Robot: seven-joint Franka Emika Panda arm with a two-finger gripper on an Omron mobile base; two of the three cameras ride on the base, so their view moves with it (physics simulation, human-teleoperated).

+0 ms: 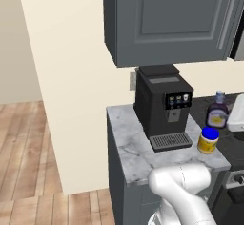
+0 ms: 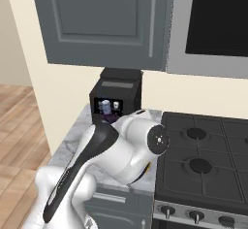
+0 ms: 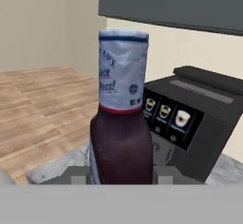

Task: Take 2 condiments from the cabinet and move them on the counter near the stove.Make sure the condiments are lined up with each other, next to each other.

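Kitchen, stove (image 2: 206, 167), cabinet (image 1: 167, 21), coffee machine (image 1: 162, 107)

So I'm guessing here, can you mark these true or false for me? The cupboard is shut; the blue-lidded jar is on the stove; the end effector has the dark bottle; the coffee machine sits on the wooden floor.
1. The cabinet door is closed. True.
2. The yellow jar stands on the stove. False: it stands on the counter, beside the coffee machine.
3. The end effector grips the dark bottle. True.
4. The coffee machine sits on the floor. False: it is on the counter.
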